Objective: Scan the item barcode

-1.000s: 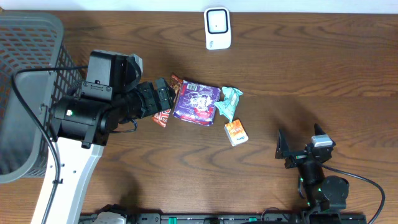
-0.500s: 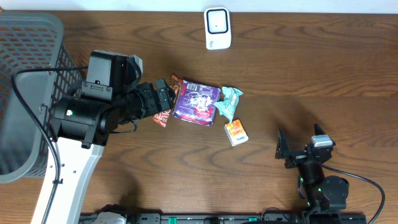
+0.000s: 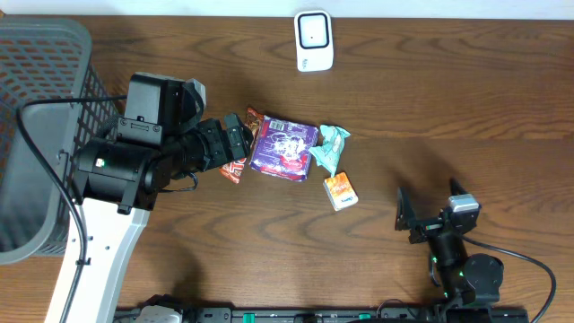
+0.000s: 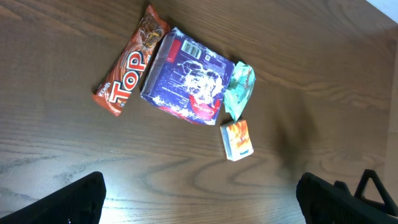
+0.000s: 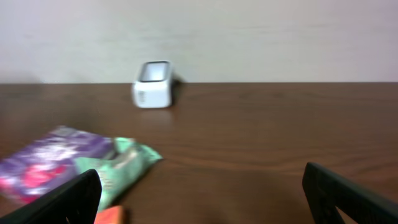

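finding purple pkt [image 4: 186, 84] flat mid-table, apparent barcode [image 4: 196, 51] face-up at one end; touching top bar [image 4: 130, 62] on one side, teal wrapper [image 4: 239, 90] on other, orange box [image 4: 237, 140] just beside. noted left gripper [image 3: 235, 144] hovering over bar's end, jaws spread wide, holding nothing. noted right gripper [image 3: 432, 213] parked near front edge, well apart, likewise spread, empty. judged step: approach, pre-grasp. next: descend on pkt, pinch an edge w/o covering code, carry to scanner [image 3: 314, 40] at far edge, code twd window.

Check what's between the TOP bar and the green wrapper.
The purple packet lies between the TOP bar and the green wrapper, close against both. It is clearest in the left wrist view, and the overhead view shows the same.
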Controlling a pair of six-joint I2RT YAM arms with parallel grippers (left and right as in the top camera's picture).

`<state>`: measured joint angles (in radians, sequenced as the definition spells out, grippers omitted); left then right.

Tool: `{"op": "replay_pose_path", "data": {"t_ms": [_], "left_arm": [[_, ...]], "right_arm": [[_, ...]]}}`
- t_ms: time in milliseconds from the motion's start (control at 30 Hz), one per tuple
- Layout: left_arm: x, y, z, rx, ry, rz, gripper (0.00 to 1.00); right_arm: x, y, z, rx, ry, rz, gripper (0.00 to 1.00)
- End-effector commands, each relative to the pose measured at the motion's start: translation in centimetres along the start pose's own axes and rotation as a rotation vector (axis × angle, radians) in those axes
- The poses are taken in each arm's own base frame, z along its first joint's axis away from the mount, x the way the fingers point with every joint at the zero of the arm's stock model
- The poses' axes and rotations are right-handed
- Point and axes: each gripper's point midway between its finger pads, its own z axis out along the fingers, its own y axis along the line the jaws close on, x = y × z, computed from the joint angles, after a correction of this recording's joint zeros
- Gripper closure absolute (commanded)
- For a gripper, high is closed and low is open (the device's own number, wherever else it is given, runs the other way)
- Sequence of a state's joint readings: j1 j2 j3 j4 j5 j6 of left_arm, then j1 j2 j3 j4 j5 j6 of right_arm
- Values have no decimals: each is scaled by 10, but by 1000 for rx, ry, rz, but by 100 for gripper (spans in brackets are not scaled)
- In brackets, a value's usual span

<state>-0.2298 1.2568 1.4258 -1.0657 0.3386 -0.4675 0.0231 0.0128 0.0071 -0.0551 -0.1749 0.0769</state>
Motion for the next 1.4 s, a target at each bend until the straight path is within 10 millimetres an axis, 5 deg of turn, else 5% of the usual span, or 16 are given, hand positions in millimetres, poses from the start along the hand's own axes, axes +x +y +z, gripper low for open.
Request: {"op": "replay_pose_path", "data": {"t_ms": [0, 200, 367, 533, 767, 900, 1033, 1133, 1367], "left_arm": [[-3, -2, -2, 9, -4, 5, 2], [-3, -2, -2, 9, -4, 5, 2], [-3, -2, -2, 9, -4, 5, 2], [-3, -2, -2, 9, -4, 5, 2], [-2, -2, -2, 9, -4, 5, 2], [-3, -2, -2, 9, -4, 5, 2], [-3, -2, -2, 9, -4, 5, 2], [-3, -2, -2, 9, -4, 5, 2], [-3, -2, -2, 9, -4, 5, 2]], "right_arm": [[1, 36, -4, -206, 32, 231, 1], [5, 83, -21, -469, 201, 673, 1], [-22, 77, -19, -457, 152, 964, 1], [-112, 84, -45, -618, -153, 843, 1], [-163, 72, -39, -391, -114, 504, 1], [-160, 64, -13, -271, 141, 352, 1], [-133, 54, 11, -199, 488, 292, 1], [-116, 54, 24, -195, 720, 331, 1], [-92, 75, 59, -339, 925, 483, 1]]}}
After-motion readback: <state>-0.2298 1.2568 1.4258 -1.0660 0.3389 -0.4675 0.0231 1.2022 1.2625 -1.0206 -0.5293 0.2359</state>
